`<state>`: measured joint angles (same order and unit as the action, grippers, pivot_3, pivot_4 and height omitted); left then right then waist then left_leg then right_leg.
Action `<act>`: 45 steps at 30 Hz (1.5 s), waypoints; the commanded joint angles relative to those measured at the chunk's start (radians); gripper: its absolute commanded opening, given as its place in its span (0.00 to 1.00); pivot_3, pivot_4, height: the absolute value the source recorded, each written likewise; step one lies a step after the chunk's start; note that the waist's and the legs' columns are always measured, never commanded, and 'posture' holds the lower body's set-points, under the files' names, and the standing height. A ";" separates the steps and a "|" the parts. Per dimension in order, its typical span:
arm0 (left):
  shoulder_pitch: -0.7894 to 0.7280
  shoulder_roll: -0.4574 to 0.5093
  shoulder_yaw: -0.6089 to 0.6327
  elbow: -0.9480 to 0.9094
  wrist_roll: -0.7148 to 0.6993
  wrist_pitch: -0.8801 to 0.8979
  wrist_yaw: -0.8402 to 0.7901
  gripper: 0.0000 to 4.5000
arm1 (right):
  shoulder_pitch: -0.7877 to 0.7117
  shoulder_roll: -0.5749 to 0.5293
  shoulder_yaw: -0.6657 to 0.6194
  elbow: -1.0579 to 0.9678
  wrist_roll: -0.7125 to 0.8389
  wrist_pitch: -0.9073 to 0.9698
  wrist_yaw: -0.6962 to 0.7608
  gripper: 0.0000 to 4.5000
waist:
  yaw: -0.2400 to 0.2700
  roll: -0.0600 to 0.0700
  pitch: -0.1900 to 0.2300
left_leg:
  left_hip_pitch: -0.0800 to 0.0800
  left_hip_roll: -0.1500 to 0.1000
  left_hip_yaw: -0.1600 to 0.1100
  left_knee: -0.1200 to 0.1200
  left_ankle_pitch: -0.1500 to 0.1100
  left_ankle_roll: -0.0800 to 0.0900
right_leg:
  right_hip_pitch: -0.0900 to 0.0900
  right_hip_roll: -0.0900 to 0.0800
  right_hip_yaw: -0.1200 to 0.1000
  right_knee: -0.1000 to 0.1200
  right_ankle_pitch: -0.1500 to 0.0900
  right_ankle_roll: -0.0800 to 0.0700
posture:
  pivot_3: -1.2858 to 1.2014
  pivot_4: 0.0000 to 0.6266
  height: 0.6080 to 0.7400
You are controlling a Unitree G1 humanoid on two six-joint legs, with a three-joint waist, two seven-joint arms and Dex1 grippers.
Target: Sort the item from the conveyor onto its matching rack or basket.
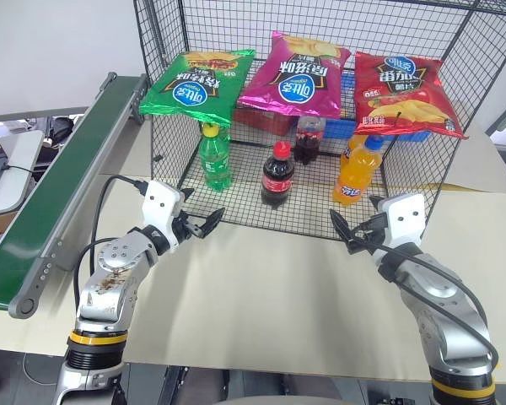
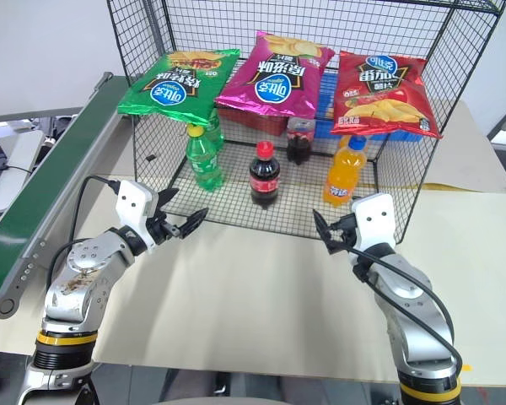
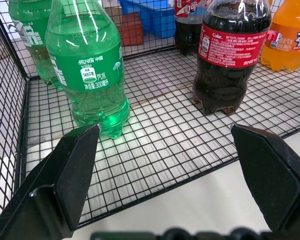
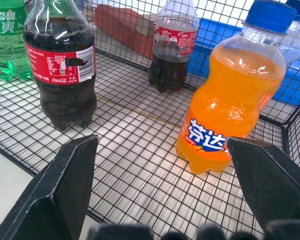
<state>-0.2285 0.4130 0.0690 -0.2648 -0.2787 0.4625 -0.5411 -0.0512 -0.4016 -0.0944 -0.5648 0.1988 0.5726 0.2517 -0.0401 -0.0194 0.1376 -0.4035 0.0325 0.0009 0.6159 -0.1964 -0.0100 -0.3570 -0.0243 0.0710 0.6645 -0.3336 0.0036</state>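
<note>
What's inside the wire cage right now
On the cage floor stand two green bottles, two cola bottles and an orange soda. Three chip bags lie on its upper shelf, hiding the back bottles' tops.

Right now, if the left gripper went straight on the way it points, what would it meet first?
Probably the cage floor's front edge; past it, the line runs between the green bottle and the cola bottle.

two green soda bottles (image 3: pixel 87 75), two cola bottles (image 1: pixel 277 175), one orange soda (image 1: pixel 357 171), three crisp bags (image 1: pixel 301 74) (on top).
</note>
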 commanded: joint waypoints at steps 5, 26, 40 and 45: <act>0.001 0.010 0.006 -0.034 -0.030 -0.042 -0.043 0.99 | 0.004 -0.002 -0.035 -0.037 -0.003 -0.039 0.003 1.00 | 0.001 0.000 0.000 | 0.000 0.000 0.000 0.000 0.000 0.000 | 0.000 0.000 0.000 0.000 0.000 0.000 | 0.52 0.24 1.00; 0.016 0.010 0.022 -0.046 -0.087 -0.053 -0.046 0.99 | -0.003 -0.004 -0.037 -0.015 -0.010 -0.053 0.001 1.00 | 0.000 0.000 0.000 | 0.000 0.000 0.000 0.000 0.000 0.000 | 0.000 0.000 0.000 0.000 0.000 0.000 | 0.52 0.24 1.00; 0.015 0.012 0.023 -0.043 -0.107 -0.040 -0.057 0.99 | -0.003 0.001 -0.033 -0.030 -0.012 -0.039 -0.012 1.00 | 0.000 0.000 0.000 | 0.000 0.000 0.000 0.000 0.000 0.000 | 0.000 0.000 0.000 0.000 0.000 0.000 | 0.52 0.24 1.00; 0.017 0.021 0.020 -0.042 -0.107 -0.037 -0.059 0.99 | -0.004 0.002 -0.027 -0.036 -0.011 -0.034 -0.018 1.00 | 0.000 0.000 0.000 | 0.000 0.000 0.000 0.000 0.000 0.000 | 0.000 0.000 0.000 0.000 0.000 0.000 | 0.52 0.24 1.00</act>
<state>-0.2080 0.4228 0.0758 -0.2707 -0.3774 0.4342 -0.5986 -0.0468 -0.4002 -0.1028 -0.5591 0.1965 0.5505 0.2393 -0.0406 -0.0194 0.1376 -0.4035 0.0326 0.0009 0.6158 -0.1964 -0.0100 -0.3570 -0.0243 0.0710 0.6645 -0.3336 0.0036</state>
